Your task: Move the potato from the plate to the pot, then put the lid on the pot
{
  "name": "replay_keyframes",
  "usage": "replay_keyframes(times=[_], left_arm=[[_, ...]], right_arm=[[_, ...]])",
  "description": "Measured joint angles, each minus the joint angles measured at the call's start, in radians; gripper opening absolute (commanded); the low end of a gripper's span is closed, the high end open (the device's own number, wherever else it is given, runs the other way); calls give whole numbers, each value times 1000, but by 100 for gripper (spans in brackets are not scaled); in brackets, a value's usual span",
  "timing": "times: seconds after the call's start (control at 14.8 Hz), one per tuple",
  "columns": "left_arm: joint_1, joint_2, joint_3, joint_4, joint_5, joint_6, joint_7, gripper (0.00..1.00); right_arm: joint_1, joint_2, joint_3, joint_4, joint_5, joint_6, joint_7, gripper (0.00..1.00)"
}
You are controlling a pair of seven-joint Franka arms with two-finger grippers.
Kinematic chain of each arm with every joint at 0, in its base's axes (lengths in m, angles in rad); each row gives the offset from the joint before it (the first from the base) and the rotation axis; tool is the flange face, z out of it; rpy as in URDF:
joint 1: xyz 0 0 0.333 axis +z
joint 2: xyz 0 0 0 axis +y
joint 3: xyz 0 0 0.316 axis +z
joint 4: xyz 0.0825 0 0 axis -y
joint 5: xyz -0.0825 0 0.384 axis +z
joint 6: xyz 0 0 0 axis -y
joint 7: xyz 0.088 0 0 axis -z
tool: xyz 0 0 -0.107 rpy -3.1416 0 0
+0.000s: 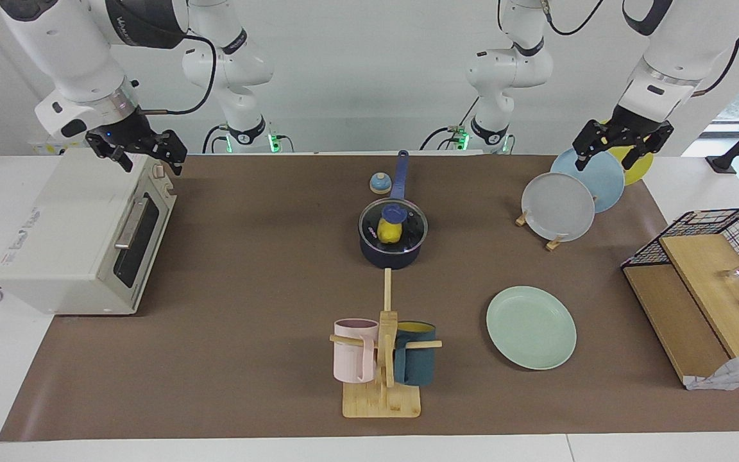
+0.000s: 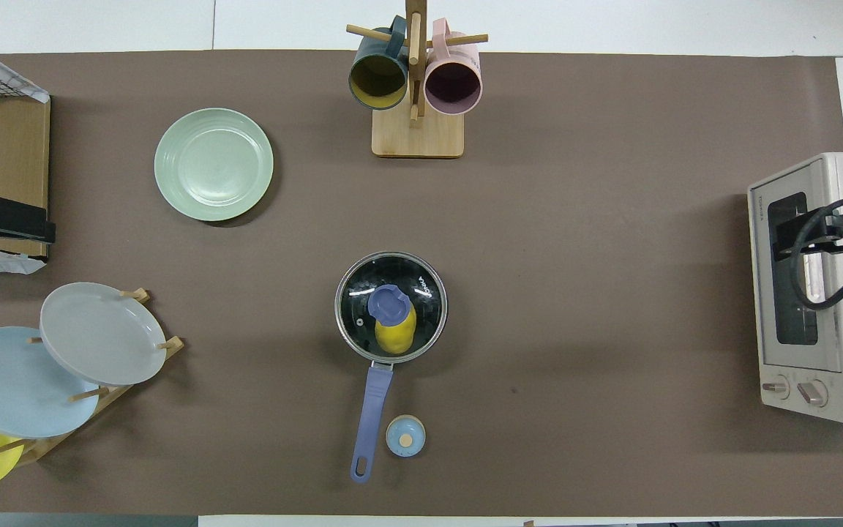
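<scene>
Both grippers' jaws stand apart and hold nothing. With the overhead view read as a clock face, twelve o'clock pointing away from the robots, the left gripper [image 1: 623,142] hangs at about nine o'clock, over the wooden crate with the wire basket at the left arm's end of the table. The right gripper [image 1: 137,149] hangs at about three o'clock, over the cream toaster oven [image 1: 81,237] at the right arm's end. Neither is near the task's things; both arms look parked and waiting.

At the centre of the clock sits the dark navy saucepan [image 2: 391,307] on the brown mat [image 2: 575,293], its long blue handle pointing toward six o'clock, toward the robots. The bright yellow potato [image 2: 396,335] lies inside it, visible through the glass. The clear glass lid [image 2: 421,289] with its blue knob rests on the saucepan's rim and appears level and seated.

The pale mint-green plate [image 2: 214,164] lies bare at about ten o'clock, well apart from the saucepan.

Judged from this, both steps look done: potato moved, pot covered. Nothing appears left.

Also present: a small blue-and-tan bell [image 2: 405,436] just beside the handle's end at six o'clock, and a wooden mug tree [image 2: 417,132] at twelve o'clock carrying a dark teal mug [image 2: 378,77] and a pink mug [image 2: 454,82].
</scene>
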State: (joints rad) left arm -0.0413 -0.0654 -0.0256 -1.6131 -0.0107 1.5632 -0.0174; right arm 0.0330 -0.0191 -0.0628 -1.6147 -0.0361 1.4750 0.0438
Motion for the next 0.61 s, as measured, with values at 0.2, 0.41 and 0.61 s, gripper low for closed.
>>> replay_keyframes(times=[0.2, 0.41, 0.61], left_arm=[[0, 0, 0, 0, 0, 0, 0, 100], [0, -1, 0, -1, 0, 0, 0, 100], [0, -2, 0, -1, 0, 0, 0, 100]], right_arm=[[0, 1, 1, 1, 20, 22, 0, 100], [2, 1, 5, 5, 27, 22, 0, 100], [8, 1, 10, 7, 27, 22, 0, 100]])
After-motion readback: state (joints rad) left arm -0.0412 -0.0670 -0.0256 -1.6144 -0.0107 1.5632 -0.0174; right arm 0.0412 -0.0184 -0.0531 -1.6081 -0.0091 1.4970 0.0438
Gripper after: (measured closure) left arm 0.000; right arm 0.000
